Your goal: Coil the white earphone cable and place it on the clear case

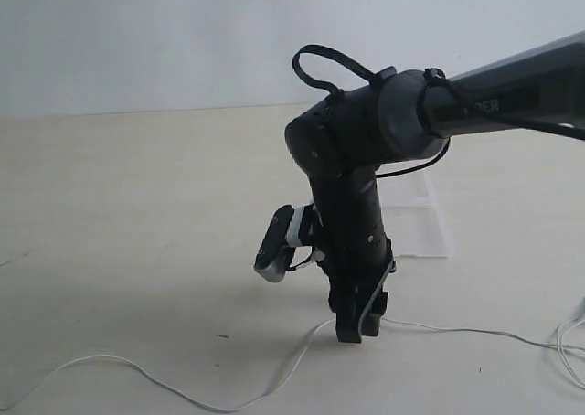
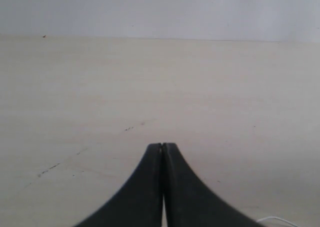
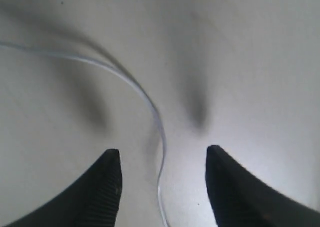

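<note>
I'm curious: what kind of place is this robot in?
Probably a robot test bench: a plain pale table, a blank wall, and a white earphone cable and clear case set out.

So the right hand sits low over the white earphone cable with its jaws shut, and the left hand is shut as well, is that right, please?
Not quite. The right hand is open: the right wrist view shows its jaws apart, with the white earphone cable running between them. The rest holds: it sits low over the cable, and the left hand is shut.
</note>
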`<state>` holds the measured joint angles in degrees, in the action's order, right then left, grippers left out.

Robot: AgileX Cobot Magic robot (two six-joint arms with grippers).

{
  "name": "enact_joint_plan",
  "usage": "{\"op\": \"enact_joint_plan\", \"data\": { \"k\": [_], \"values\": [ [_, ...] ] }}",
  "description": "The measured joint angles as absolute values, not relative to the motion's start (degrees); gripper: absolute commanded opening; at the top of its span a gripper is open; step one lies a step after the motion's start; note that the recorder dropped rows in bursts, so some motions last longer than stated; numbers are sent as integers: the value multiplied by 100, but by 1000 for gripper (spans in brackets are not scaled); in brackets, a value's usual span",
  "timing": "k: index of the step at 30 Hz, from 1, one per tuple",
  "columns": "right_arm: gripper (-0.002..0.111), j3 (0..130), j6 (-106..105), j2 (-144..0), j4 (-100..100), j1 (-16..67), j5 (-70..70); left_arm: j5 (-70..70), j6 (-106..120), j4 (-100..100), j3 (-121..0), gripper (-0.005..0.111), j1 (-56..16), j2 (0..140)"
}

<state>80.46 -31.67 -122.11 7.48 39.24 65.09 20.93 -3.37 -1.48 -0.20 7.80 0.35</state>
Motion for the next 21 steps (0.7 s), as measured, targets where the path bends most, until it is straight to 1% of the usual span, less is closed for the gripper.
{"op": "enact_joint_plan", "data": {
  "k": [10,11,13,14,17,18,21],
  "values": [
    [46,8068,-3155,-12373,570,3924,6429,2093,-337,-148,-20,0,780,35],
    [43,8069,-3155,-12387,570,3924,6429,2093,-337,-148,-20,0,780,35],
    [33,8081,-3145,-12399,596,3924,6429,2093,-337,-148,-20,0,780,35],
    [23,8081,-3145,-12399,611,3924,6429,2093,-337,-148,-20,0,780,35],
    [2,8081,-3145,-12408,672,3924,6429,2093,-337,-148,-20,0,780,35],
    [0,8081,-3145,-12408,672,3924,6429,2093,-337,-148,-20,0,780,35],
    [0,8081,-3145,-12411,672,3924,6440,2093,-337,-148,-20,0,780,35]
  ]
}}
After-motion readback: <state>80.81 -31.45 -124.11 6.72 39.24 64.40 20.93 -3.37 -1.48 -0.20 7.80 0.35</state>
